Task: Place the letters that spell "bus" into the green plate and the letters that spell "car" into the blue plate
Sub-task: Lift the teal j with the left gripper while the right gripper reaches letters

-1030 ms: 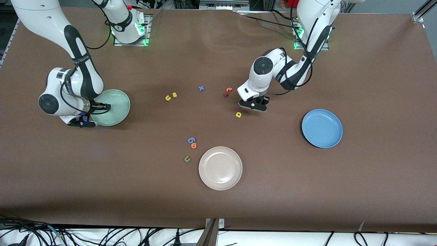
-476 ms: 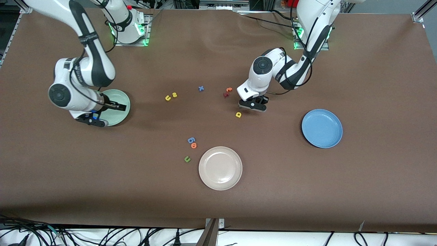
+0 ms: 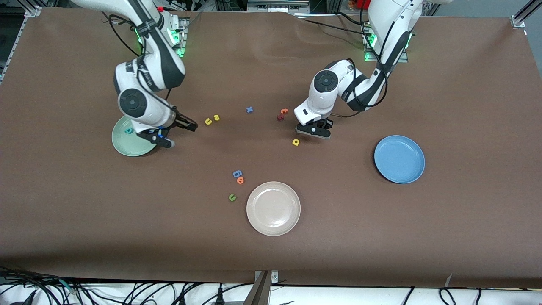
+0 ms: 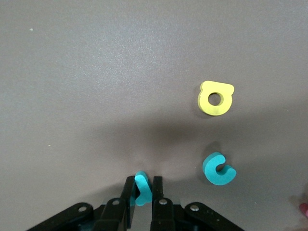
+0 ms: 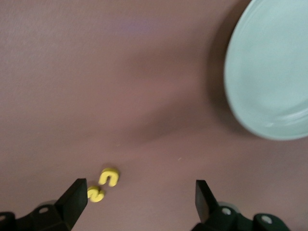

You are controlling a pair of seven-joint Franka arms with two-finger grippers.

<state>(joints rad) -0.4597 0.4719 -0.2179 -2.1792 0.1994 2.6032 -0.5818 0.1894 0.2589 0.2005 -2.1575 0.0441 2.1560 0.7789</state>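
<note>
Left gripper (image 4: 143,186) pinches the thin teal r (image 4: 142,188) low on the table, the teal c (image 4: 218,169) and yellow a (image 4: 216,98) lying close by; a slim piece could twist free as it lifts. Right gripper (image 5: 139,197) hangs wide open and empty between the green plate (image 3: 123,146), teal b (image 3: 128,131) inside, and the yellow u (image 3: 208,121) and s (image 3: 216,117). The blue plate (image 3: 399,159) sits bare near the left arm's end.
</note>
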